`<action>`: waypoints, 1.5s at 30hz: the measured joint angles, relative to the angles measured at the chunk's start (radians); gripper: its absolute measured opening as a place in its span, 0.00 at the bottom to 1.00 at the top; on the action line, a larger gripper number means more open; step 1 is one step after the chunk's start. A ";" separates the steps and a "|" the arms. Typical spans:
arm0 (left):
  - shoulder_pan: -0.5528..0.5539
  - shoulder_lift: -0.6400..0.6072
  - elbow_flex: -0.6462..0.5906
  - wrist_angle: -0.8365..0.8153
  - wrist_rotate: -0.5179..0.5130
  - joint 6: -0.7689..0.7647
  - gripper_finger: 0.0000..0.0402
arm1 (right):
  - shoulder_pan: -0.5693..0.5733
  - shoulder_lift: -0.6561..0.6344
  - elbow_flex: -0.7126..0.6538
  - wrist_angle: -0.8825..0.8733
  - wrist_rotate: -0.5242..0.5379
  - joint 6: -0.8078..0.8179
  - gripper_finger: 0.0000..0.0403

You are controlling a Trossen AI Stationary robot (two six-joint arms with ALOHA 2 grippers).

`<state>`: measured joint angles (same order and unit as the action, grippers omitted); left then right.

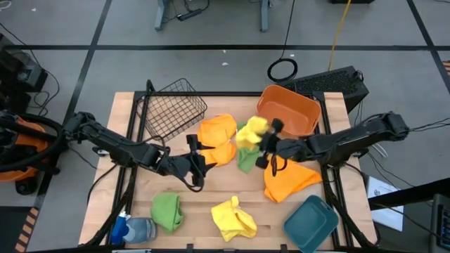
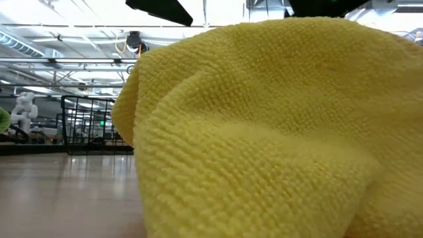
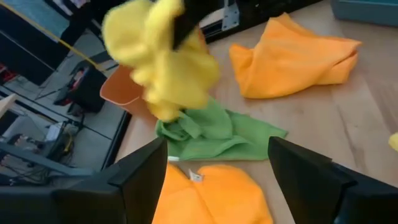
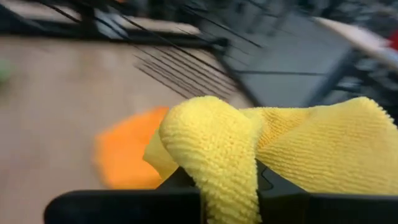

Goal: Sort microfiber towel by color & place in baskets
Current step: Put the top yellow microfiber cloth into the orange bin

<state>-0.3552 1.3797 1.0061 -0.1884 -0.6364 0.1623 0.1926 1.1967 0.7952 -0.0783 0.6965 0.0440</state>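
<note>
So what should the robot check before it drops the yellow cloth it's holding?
1. Grip: the right gripper is shut on the yellow towel, which hangs bunched from it. Ok.
2. Towel lifted free of the green towel under it: in the left wrist view they overlap, so cannot tell.
3. Over a basket: the gripper is beside the orange basket, not above it. Not ok.
4. Which basket takes yellow: all three look empty, so cannot tell.
5. Left gripper out of the way: open, raised near the orange towel, close to the right arm's path toward the black wire basket. Not ok for that route.
</note>
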 joint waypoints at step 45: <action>0.133 0.093 -0.001 0.047 0.230 -0.052 0.71 | -0.824 0.197 0.000 -0.273 -0.447 -0.107 0.10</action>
<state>-0.2226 1.4727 1.0054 -0.1417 -0.4060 0.1101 -0.6310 1.3942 0.7948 -0.3514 0.2498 -0.0629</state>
